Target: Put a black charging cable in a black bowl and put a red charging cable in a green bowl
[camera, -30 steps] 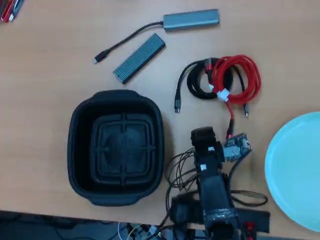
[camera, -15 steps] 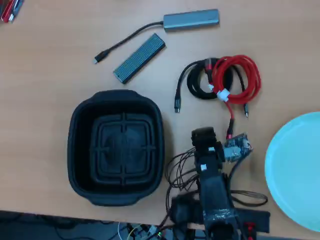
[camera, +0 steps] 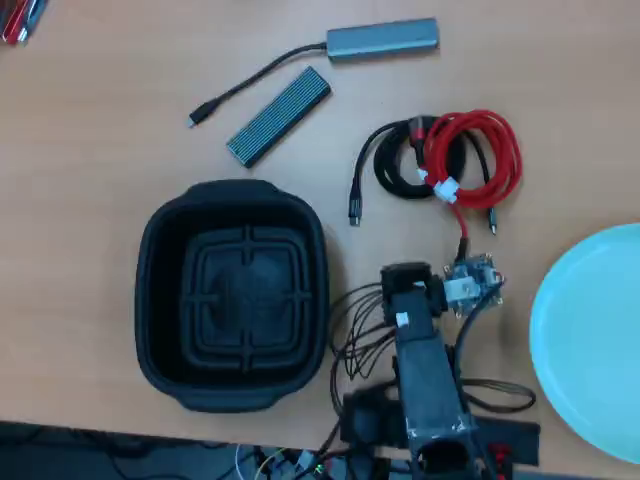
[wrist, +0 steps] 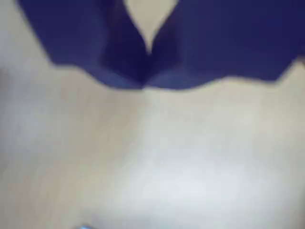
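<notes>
The claw [wrist: 147, 47], its dark blue jaws meeting at the tips and holding nothing, hangs over bare surface [wrist: 157, 162]; overhead, the black charging cable [camera: 392, 165] lies just beyond it, overlapping the red charging cable [camera: 480, 155].

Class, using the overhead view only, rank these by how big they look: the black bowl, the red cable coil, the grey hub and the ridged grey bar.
1. Black bowl
2. Red cable coil
3. Hub and ridged bar: too alike to rank.

No legible txt, labels, brands or nos. anywhere; wrist view too blurred, overhead shows no markings.
</notes>
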